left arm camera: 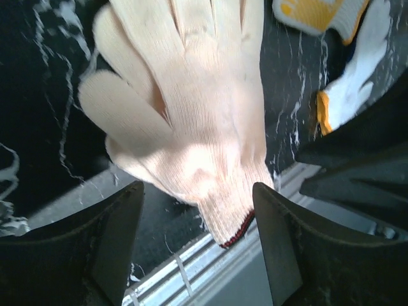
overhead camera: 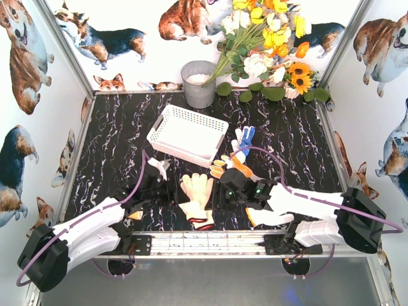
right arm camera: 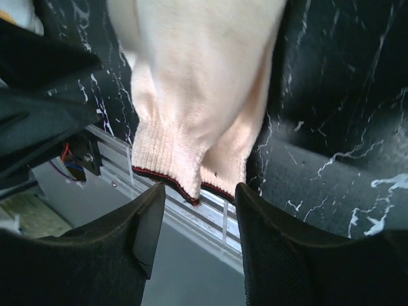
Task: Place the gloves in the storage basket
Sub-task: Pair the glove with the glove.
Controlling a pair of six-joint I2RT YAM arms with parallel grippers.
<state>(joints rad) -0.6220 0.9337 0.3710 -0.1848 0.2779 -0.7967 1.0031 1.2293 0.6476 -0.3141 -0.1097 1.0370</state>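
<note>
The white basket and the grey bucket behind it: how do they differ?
The basket is rectangular, shallow and lattice-sided; the bucket is round, taller and plain-walled. The basket is white, the bucket grey. The basket looks empty; the bucket holds something white. Both are open-topped.

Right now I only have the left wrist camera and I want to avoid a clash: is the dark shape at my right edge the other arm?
Observer: Yes. From above, that is the right gripper, close on the far side of the cream gloves from you.
Operator: Is it gripping them?
Observer: No. Its own wrist view shows its jaws open, with the red-edged cuff just ahead of them, over the front rail.
Operator: Where is the basket? I can't see it.
Observer: The storage basket sits beyond the gloves, slightly left, and I see no glove in it.
</note>
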